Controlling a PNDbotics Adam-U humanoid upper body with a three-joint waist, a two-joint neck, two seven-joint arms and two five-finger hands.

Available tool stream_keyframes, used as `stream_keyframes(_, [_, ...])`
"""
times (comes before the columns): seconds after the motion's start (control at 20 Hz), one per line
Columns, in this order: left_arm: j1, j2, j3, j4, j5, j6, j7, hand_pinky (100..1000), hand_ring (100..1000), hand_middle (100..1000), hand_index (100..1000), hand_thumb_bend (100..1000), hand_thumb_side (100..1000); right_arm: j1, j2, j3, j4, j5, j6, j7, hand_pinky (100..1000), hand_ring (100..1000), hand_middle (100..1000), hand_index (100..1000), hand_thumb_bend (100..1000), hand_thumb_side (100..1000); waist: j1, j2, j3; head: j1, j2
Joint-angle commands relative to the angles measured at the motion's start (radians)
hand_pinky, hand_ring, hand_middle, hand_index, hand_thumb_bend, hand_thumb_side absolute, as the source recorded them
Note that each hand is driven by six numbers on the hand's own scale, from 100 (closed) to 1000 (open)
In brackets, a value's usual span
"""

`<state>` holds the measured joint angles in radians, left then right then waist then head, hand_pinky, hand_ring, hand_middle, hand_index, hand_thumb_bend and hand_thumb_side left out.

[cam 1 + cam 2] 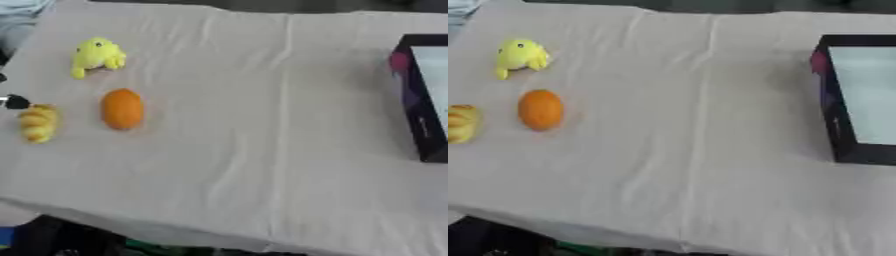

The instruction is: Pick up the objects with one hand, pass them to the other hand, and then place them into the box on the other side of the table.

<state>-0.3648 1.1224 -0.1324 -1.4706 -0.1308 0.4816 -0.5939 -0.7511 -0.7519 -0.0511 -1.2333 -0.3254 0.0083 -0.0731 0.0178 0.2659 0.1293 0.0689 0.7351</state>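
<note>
A black fingertip of the left hand [15,102] pokes in at the left edge, just above a yellow ridged bread-like toy [38,123]; how far the hand is open cannot be told. Right of it on the cloth-covered surface [245,150] lies an orange oval [122,108], beyond it a yellow plush toy [96,56]. Well across to the right stands the dark, pale-lined box [837,125].

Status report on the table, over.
Left hand barely in view, right unseen. Yellow toy, orange, bread-like piece untouched at left. Box at right, path unobstructed.
</note>
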Motion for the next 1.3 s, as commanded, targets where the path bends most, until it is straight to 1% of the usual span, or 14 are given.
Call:
stream_keyframes(0.05, [-0.006,0.053,-0.004,-0.007,-0.081,0.028,0.008,857,879,784,804,758,430,-0.017,-0.029,0.001,-0.01,0.009,0.001,0.009,843,878,916,901,100,515,0.004,-0.017,-0.001,0.006,-0.008])
stream_keyframes(0.15, [-0.006,0.049,-0.012,-0.011,-0.122,0.046,0.024,857,879,784,804,758,430,-0.018,-0.028,0.003,-0.009,0.011,0.002,0.011,843,878,916,901,100,515,0.005,-0.017,-0.001,0.008,-0.008])
stream_keyframes(0.3, [-0.006,0.047,-0.014,-0.016,-0.139,0.054,0.027,857,879,784,804,758,430,-0.018,-0.027,0.003,-0.009,0.012,0.002,0.012,843,878,916,901,100,515,0.005,-0.018,-0.001,0.008,-0.008])
stream_keyframes(0.35, [-0.006,0.047,-0.014,-0.016,-0.14,0.055,0.027,816,825,731,753,791,451,-0.017,-0.028,0.003,-0.009,0.013,0.002,0.012,843,877,915,901,100,523,0.006,-0.017,0.0,0.008,-0.008])
stream_keyframes(0.4, [0.005,0.052,-0.025,-0.005,-0.148,0.062,0.034,809,815,716,744,788,472,-0.012,-0.029,0.003,-0.006,0.013,0.004,0.012,844,877,915,901,100,523,0.008,-0.015,0.004,0.008,-0.009])
stream_keyframes(0.45, [0.025,0.049,-0.036,0.016,-0.161,0.075,0.047,809,815,716,744,788,472,-0.01,-0.027,0.004,-0.006,0.015,0.005,0.013,844,877,915,901,100,523,0.01,-0.015,0.002,0.011,-0.008])
stream_keyframes(0.5, [0.036,0.041,-0.046,0.041,-0.177,0.091,0.062,806,798,695,731,790,494,-0.011,-0.023,0.006,-0.005,0.016,0.006,0.015,844,877,915,901,100,523,0.011,-0.016,-0.001,0.015,-0.007])
stream_keyframes(0.55, [0.037,0.03,-0.058,0.067,-0.193,0.106,0.076,806,798,695,731,790,494,-0.011,-0.02,0.007,-0.005,0.017,0.007,0.016,844,877,915,901,100,523,0.011,-0.016,-0.003,0.018,-0.006])
stream_keyframes(0.6, [0.032,0.016,-0.069,0.092,-0.209,0.119,0.083,804,793,687,727,791,498,-0.012,-0.018,0.008,-0.005,0.018,0.007,0.017,844,877,914,901,100,524,0.011,-0.017,-0.005,0.021,-0.007])
stream_keyframes(0.7, [0.018,-0.009,-0.078,0.135,-0.238,0.126,0.086,805,796,693,735,790,497,-0.009,-0.017,0.008,-0.003,0.02,0.008,0.019,844,876,914,901,100,527,0.01,-0.017,-0.005,0.022,-0.009])
stream_keyframes(0.85, [0.001,-0.039,-0.072,0.178,-0.259,0.128,0.106,801,794,692,740,779,498,-0.004,-0.018,0.007,-0.001,0.021,0.009,0.018,844,874,909,900,100,528,0.008,-0.016,-0.003,0.023,-0.007])
stream_keyframes(1.05, [-0.034,-0.086,-0.064,0.224,-0.255,0.16,0.166,787,781,678,754,758,508,-0.002,-0.011,0.008,0.001,0.021,0.011,0.019,844,873,908,900,100,532,0.007,-0.016,-0.001,0.025,-0.009])
stream_keyframes(1.15, [-0.051,-0.107,-0.081,0.244,-0.246,0.166,0.196,788,781,678,752,753,504,-0.003,-0.007,0.009,0.001,0.02,0.011,0.02,844,872,907,900,100,528,0.007,-0.015,-0.002,0.028,-0.009])
stream_keyframes(1.3, [-0.075,-0.134,-0.106,0.281,-0.248,0.164,0.211,787,781,678,735,734,488,-0.004,-0.004,0.01,0.0,0.02,0.011,0.022,844,870,907,900,100,535,0.007,-0.013,-0.004,0.033,-0.009])
